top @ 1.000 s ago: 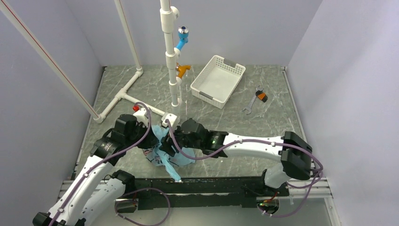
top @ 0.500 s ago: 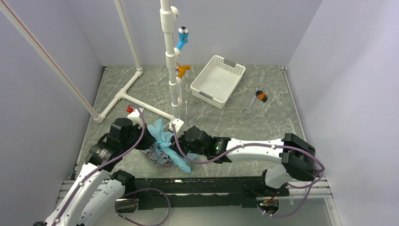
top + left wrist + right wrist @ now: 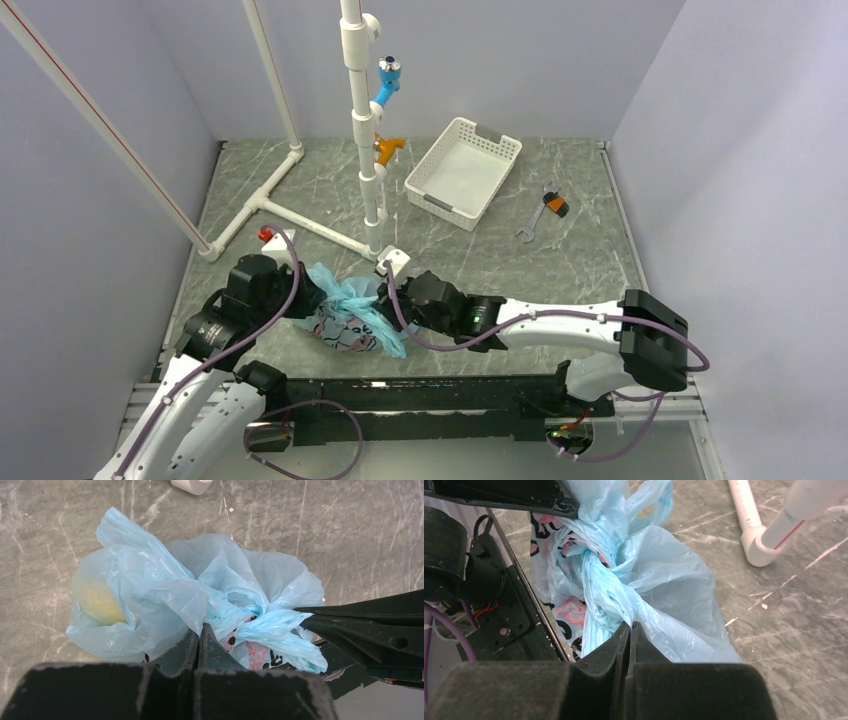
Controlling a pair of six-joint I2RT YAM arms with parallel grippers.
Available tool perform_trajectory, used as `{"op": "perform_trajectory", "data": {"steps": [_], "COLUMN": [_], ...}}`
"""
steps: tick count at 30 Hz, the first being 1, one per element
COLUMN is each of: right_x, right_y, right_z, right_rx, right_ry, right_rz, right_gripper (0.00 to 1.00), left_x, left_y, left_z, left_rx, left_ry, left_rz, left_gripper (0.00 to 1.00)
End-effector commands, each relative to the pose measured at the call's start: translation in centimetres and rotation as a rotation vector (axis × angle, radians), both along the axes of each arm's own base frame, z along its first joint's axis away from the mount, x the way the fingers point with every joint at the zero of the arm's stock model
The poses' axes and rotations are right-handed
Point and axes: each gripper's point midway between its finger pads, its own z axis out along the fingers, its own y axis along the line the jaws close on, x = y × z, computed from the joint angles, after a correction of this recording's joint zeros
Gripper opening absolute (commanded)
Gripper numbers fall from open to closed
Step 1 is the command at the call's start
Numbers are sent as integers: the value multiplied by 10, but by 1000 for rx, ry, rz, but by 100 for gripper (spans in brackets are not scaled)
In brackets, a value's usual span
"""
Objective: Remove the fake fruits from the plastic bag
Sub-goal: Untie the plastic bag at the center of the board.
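Observation:
The plastic bag point(image 3: 345, 312), crumpled light blue with dark and pink prints, hangs between my two grippers near the table's front edge. My left gripper point(image 3: 306, 300) is shut on a fold of the bag point(image 3: 150, 595), its tips point(image 3: 200, 629) pressed together. My right gripper point(image 3: 393, 300) is shut on the bag's twisted handle strand point(image 3: 599, 587), its tips point(image 3: 630, 626) closed. One yellow-orange fake fruit point(image 3: 97, 600) shows through the plastic on the bag's left side. The other fake fruits are hidden inside the bag.
A white perforated basket point(image 3: 462, 172) stands at the back. An orange-handled wrench point(image 3: 545, 212) lies to its right. A white pipe frame point(image 3: 285, 212) with an upright post point(image 3: 362, 120) stands just behind the bag, and its foot point(image 3: 751, 530) is close to my right gripper.
My right gripper has shut on the bag's handle strand and drawn to the right. The left gripper stayed shut and shifted left, so the bag is stretched between them.

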Motion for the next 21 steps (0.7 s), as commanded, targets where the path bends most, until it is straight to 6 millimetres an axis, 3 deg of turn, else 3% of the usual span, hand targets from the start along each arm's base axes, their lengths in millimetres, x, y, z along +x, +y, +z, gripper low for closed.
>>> {"op": "perform_trajectory", "data": {"steps": [1, 7, 11, 14, 18, 21], "right_x": [14, 24, 39, 47, 40, 36], "right_y": [-19, -44, -88, -106, -94, -82], "right_z": [8, 8, 1, -6, -5, 8], "right_rx": [27, -25, -7, 19, 20, 20], "right_ry": [-17, -9, 22, 91, 95, 86], "right_rz": [-124, -224, -383, -390, -292, -225], "right_gripper": [2, 1, 1, 2, 7, 13], "left_x": [7, 4, 3, 4, 5, 5], "left_y": [12, 14, 14, 14, 11, 9], "left_z": [11, 14, 15, 15, 14, 14], "left_rx": [17, 7, 1, 4, 4, 2], "left_ry": [-58, -72, -73, -77, -77, -73], "left_rz": [71, 75, 78, 76, 59, 48], "left_gripper": [0, 0, 0, 0, 0, 0]}}
